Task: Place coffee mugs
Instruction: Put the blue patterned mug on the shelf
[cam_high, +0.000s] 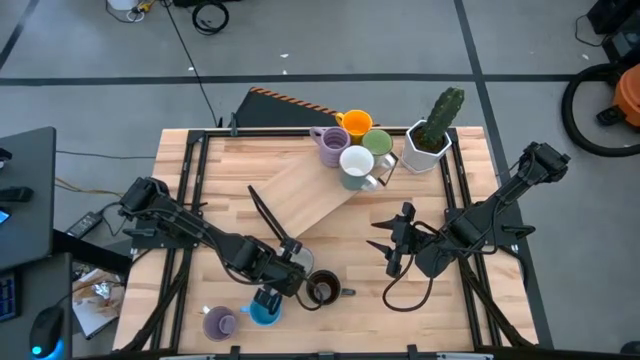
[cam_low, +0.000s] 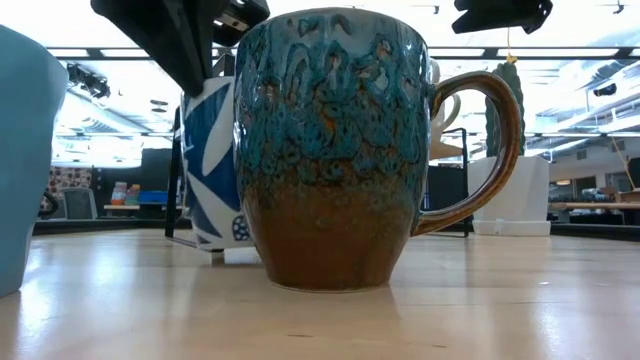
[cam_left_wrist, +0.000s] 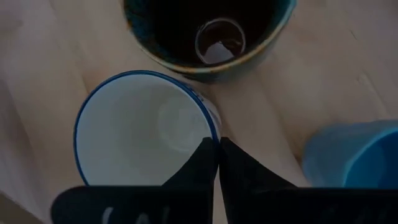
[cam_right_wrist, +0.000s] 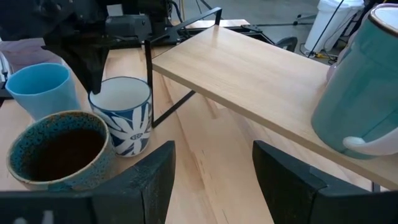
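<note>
A white mug with a blue leaf pattern (cam_right_wrist: 124, 121) stands on the table near its front edge, and my left gripper (cam_left_wrist: 216, 144) is shut on it from above. The dark brown mug with teal glaze (cam_high: 322, 288) stands just to its right. A light blue mug (cam_high: 265, 310) and a purple mug (cam_high: 220, 322) stand nearer the front edge. Purple (cam_high: 333, 145), orange (cam_high: 357, 123), green (cam_high: 378, 142) and white (cam_high: 357, 165) mugs stand on the raised board (cam_high: 310, 190). My right gripper (cam_high: 395, 245) hangs open to the right of the brown mug, touching nothing. My left gripper pinches the rim (cam_left_wrist: 208, 124) of the white-and-blue mug, one finger (cam_left_wrist: 199, 165) inside the mug and the other (cam_left_wrist: 242, 165) outside its wall. The fingers come from above, pointing down. The mug is upright, its base on the table (cam_low: 215, 245).
A white angular pot with a green cactus (cam_high: 430, 135) stands at the far right corner beside the raised board. Black frame rails (cam_high: 195, 170) run along the table's left and right sides. A dark cable loops on the table (cam_high: 405, 295) below my right gripper.
</note>
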